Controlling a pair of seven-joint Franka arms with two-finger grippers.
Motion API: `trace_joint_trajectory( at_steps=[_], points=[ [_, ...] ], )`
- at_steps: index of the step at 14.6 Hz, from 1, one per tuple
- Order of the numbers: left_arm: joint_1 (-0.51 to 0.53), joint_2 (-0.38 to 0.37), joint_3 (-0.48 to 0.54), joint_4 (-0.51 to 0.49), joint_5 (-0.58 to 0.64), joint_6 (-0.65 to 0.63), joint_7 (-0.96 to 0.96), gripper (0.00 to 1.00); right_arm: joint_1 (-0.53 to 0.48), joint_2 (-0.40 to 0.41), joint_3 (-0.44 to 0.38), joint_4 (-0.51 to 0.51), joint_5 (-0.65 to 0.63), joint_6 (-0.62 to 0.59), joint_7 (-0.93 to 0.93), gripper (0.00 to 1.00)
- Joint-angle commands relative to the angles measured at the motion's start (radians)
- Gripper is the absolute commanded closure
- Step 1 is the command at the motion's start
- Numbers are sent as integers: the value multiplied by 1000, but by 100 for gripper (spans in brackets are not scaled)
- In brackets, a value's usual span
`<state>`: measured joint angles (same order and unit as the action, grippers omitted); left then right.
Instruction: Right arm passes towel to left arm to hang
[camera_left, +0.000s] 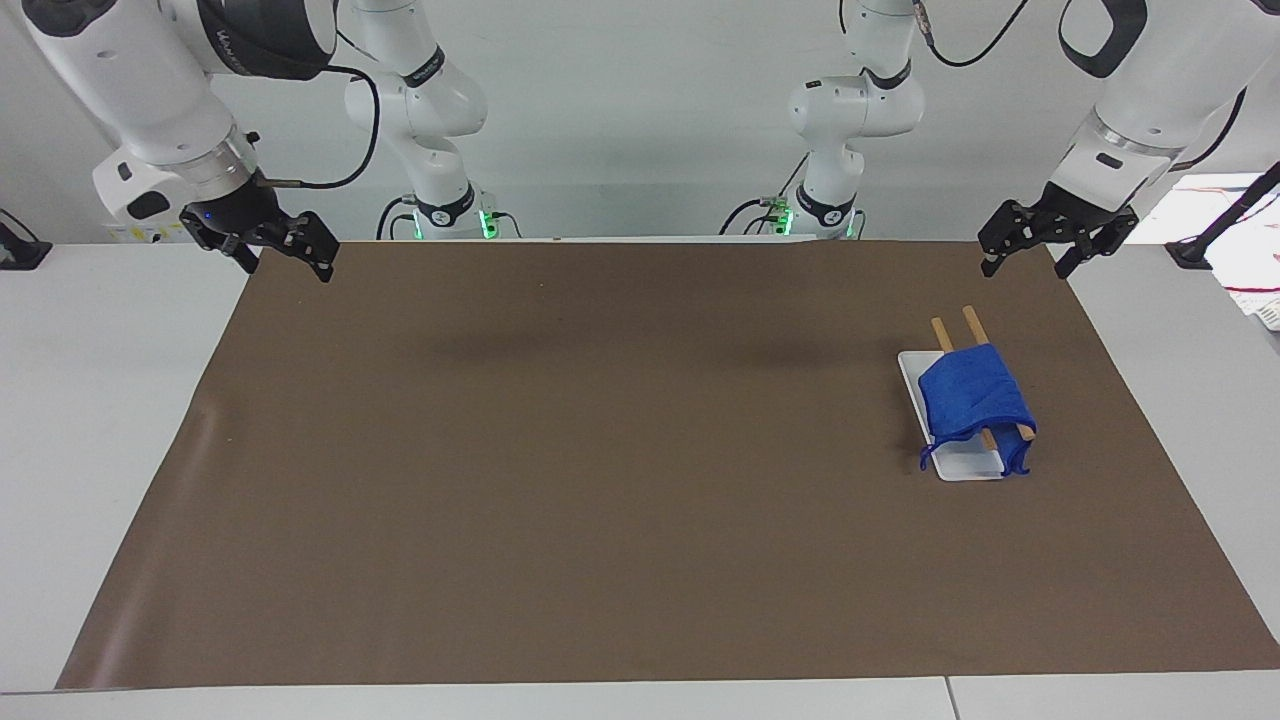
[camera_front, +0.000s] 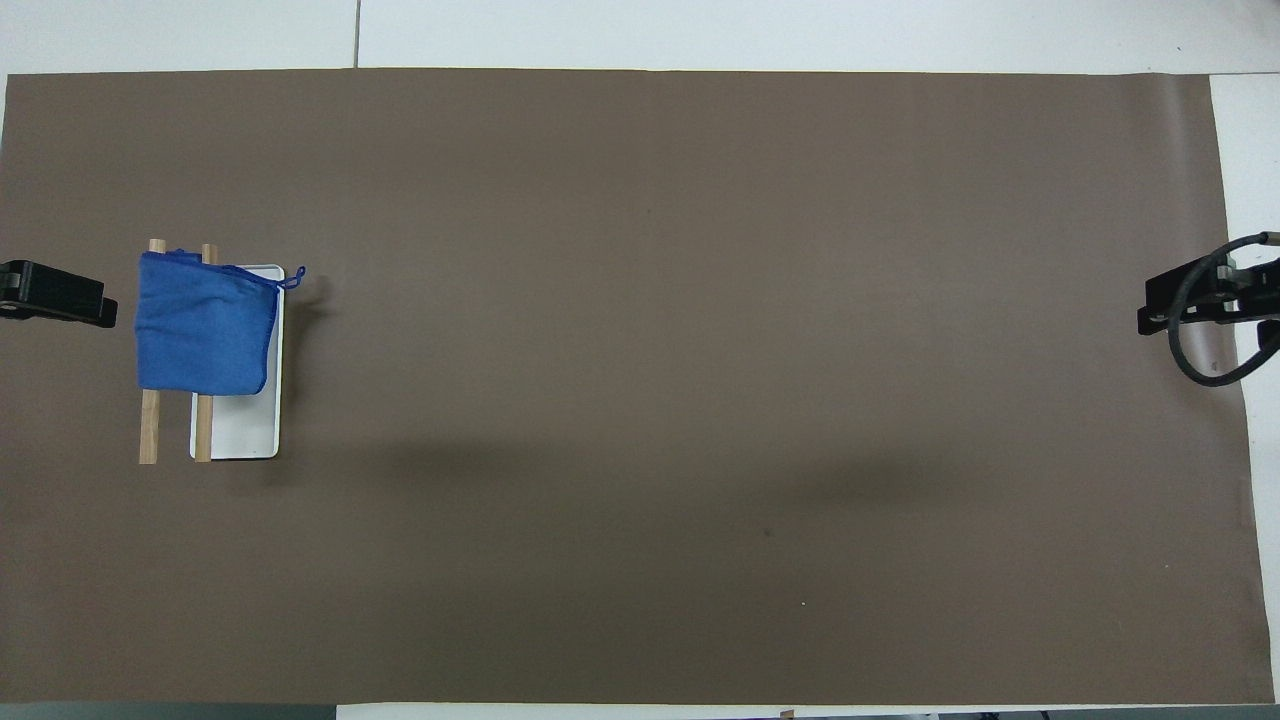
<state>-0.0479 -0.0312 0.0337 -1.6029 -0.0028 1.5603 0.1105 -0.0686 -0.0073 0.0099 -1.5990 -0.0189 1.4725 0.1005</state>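
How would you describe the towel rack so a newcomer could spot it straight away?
Start from the brown mat and go to the left arm's end. There a white tray carries the rack, two parallel wooden bars. The blue towel draped over them marks it out.

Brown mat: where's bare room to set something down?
Nearly all of the brown mat is bare, from the white tray to the right arm's end. Crowded only at the left arm's end: towel draped over two wooden bars on the tray.
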Motion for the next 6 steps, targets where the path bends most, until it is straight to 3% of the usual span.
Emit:
trace_joint_trajectory(
  at_steps=[1,6],
  points=[
    [-4,-22,6,-25,-6,12,-14,0,-11,-19,5,-19,20,11,-22,0],
    [-6,-24,6,-28,-8,7,-14,0,-11,-19,5,-19,20,9,-22,0]
  ],
)
